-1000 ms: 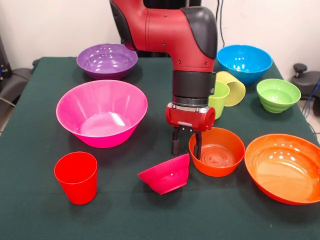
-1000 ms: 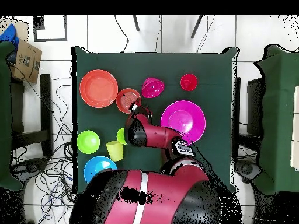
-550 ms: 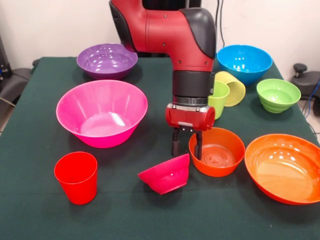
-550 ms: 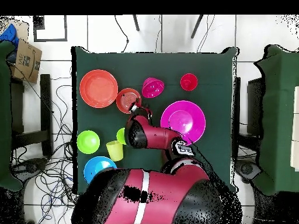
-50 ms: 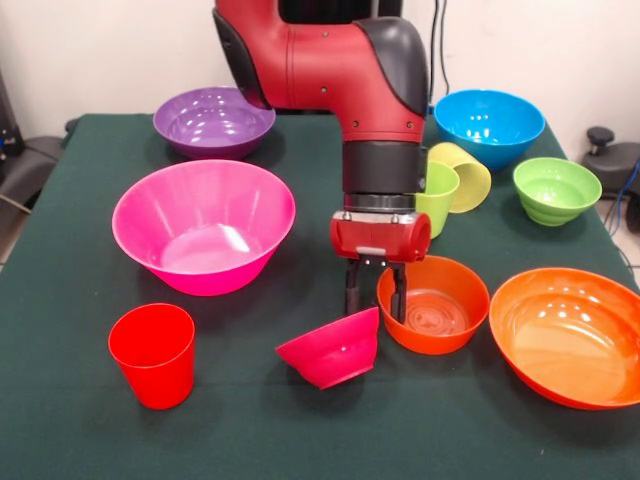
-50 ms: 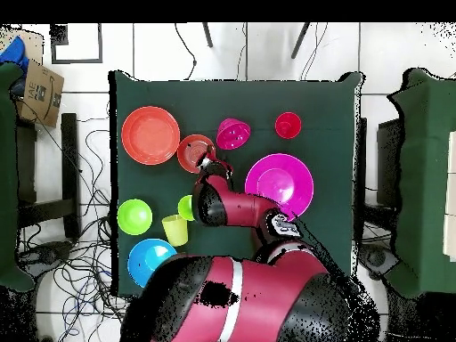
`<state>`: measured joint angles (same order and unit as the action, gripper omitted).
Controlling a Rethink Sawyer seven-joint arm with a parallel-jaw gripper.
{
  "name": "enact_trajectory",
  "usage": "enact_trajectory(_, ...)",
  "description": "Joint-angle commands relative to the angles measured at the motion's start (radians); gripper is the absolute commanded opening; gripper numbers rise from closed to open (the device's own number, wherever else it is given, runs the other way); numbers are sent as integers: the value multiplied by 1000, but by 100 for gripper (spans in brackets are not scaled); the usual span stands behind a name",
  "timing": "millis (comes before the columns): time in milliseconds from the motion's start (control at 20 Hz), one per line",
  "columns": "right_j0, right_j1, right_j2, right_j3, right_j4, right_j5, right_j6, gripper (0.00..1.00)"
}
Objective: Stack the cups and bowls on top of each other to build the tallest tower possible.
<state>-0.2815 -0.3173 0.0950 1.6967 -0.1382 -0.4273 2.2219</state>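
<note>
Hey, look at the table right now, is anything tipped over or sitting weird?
Two things. The small magenta bowl is tilted on its side just below the gripper, not flat on its base. The pale yellow cup lies on its side between the lime green cup and the blue bowl. Nothing looks spilled or broken.

A green-clothed table carries scattered cups and bowls.
</note>
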Motion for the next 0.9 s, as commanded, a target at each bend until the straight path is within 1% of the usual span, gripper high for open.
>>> enact_trajectory(50, -38, -50, 124, 5, -74, -30, 162, 100)
enact_trajectory(250, -57, -80, 139, 27, -88, -22, 164, 100)
enact_trajectory(400, -76, -85, 155, 34, -102, -23, 166, 100)
enact_trajectory(450, -98, -83, 181, 35, -120, -13, 170, 100)
enact_trajectory(650, -143, -86, 230, 35, -159, -1, 174, 100)
enact_trajectory(900, -174, -74, 265, 29, -174, -8, 173, 100)
